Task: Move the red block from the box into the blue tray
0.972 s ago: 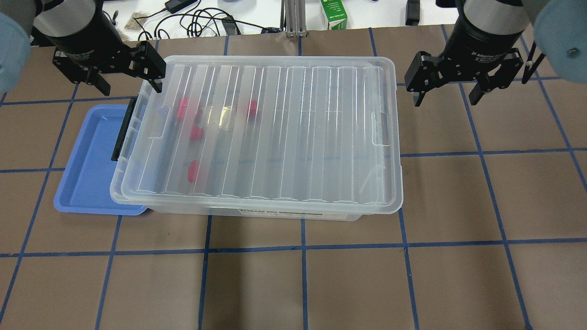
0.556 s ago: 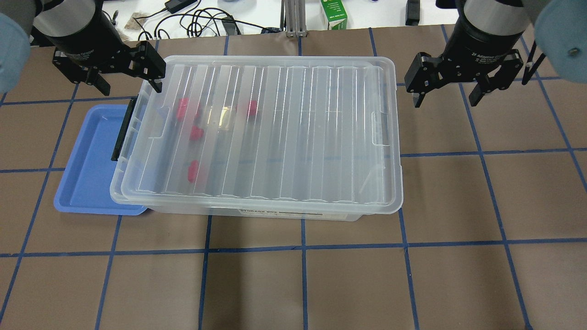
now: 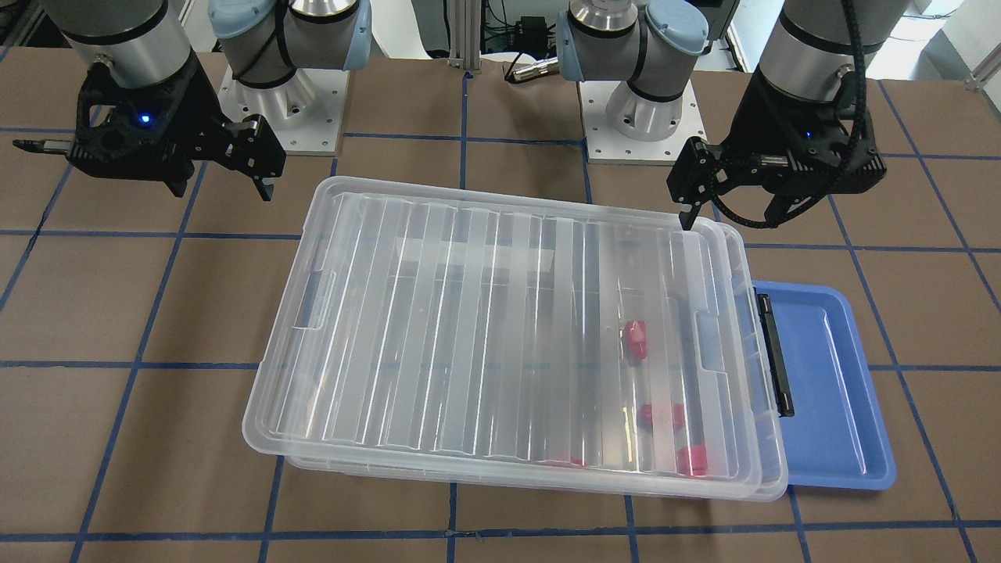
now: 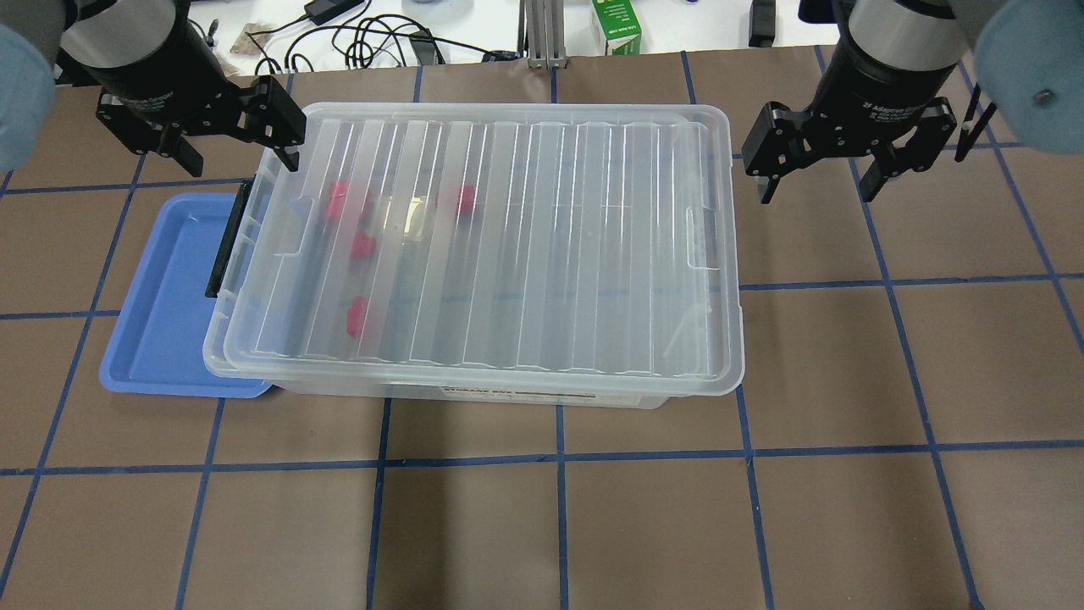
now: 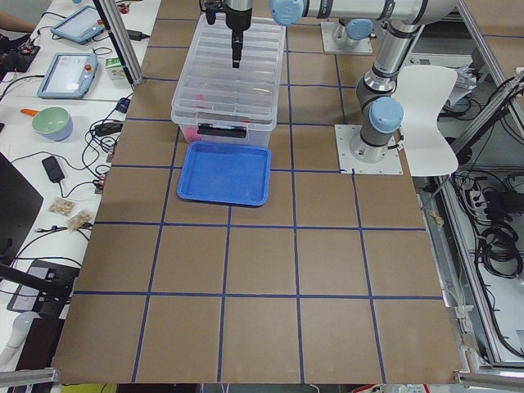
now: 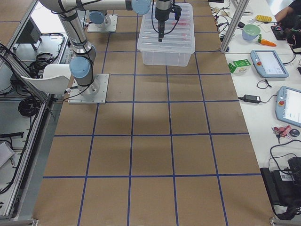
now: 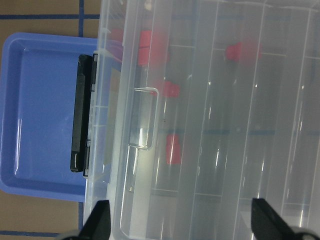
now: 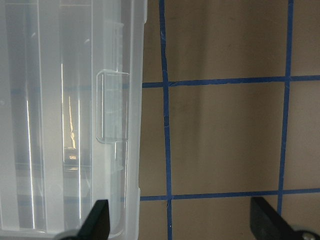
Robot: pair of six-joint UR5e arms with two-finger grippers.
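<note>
The box (image 4: 550, 254) is a large clear bin and its ribbed lid is shut. It also shows in the front view (image 3: 485, 336). Its black latch (image 4: 224, 250) faces the blue tray (image 4: 161, 305), which lies partly under that end and holds nothing. Several red blocks (image 4: 362, 246) lie inside the box near the latch end, blurred through the lid. My left gripper (image 4: 241, 161) is open and empty above the box's far left corner. My right gripper (image 4: 815, 191) is open and empty over the table, just past the box's right end.
The table is brown paper with a blue tape grid. A green carton (image 4: 616, 25), cables (image 4: 364, 38) and a metal post (image 4: 542, 34) sit beyond the far edge. The robot bases (image 3: 281, 117) stand behind the box.
My right gripper has moved slightly down. The left gripper, box, tray and blocks have not moved.
</note>
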